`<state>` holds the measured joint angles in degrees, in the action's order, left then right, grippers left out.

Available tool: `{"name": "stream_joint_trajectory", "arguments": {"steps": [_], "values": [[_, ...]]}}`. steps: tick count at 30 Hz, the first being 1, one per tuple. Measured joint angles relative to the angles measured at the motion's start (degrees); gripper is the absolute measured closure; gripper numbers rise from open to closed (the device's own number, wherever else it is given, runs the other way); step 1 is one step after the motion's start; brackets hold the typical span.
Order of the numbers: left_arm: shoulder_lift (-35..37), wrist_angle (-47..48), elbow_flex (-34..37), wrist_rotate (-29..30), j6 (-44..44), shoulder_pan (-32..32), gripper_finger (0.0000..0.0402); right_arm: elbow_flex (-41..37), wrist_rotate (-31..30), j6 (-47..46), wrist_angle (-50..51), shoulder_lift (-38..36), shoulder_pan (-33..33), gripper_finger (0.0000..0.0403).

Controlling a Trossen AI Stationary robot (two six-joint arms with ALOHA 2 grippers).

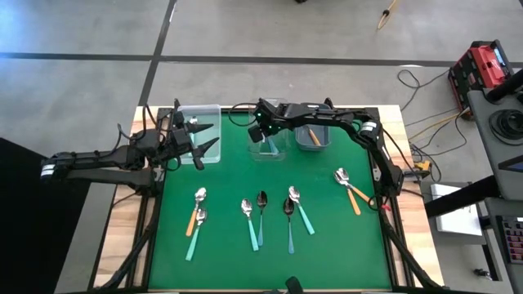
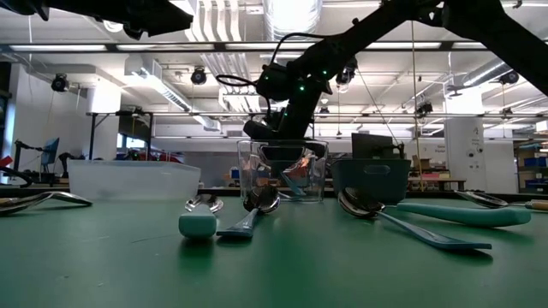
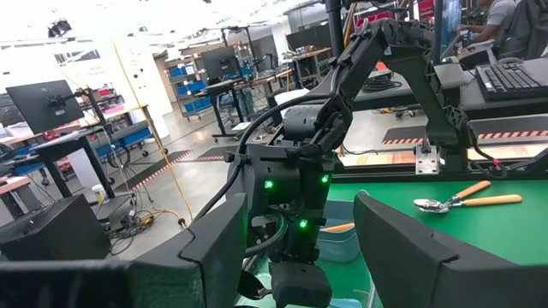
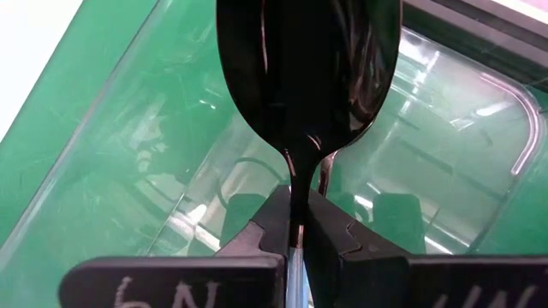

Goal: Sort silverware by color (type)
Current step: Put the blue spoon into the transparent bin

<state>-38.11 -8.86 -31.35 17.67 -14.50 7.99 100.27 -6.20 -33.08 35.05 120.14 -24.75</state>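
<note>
My right gripper (image 4: 295,218) is shut on a dark-bowled spoon (image 4: 308,68) and hangs over the small clear bin (image 1: 274,149) at the green mat's far middle, its fingers down inside the bin in the low view (image 2: 278,152). My left gripper (image 1: 207,137) is open and empty beside the larger clear bin (image 1: 200,121) at the far left. Several more spoons lie flat on the mat: two at the left (image 1: 196,214), a group with teal handles in the middle (image 1: 276,214), and orange-handled ones at the right (image 1: 350,189). My right gripper pinches the spoon's thin neck (image 4: 297,184), just below the bowl, between its two fingers. The fingers lie along the spoon, coming from the handle end. The bowl sticks out beyond the fingertips over the clear bin's floor. The handle is partly hidden behind the fingers.
A grey bin (image 1: 313,136) with an orange-handled piece in it stands right of the small clear bin. The three bins line the mat's far edge. Wooden table edges flank the mat, and cables run along the right arm. Bare mat lies near the front edge.
</note>
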Motion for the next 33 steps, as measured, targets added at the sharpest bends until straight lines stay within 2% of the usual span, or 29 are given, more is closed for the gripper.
{"name": "stream_joint_trajectory", "arguments": {"steps": [33], "values": [[0.11,0.02,0.00,0.00,0.01,-0.01,0.0205,0.57,-1.33,1.41,-1.07,2.12,0.22,0.0394]]}}
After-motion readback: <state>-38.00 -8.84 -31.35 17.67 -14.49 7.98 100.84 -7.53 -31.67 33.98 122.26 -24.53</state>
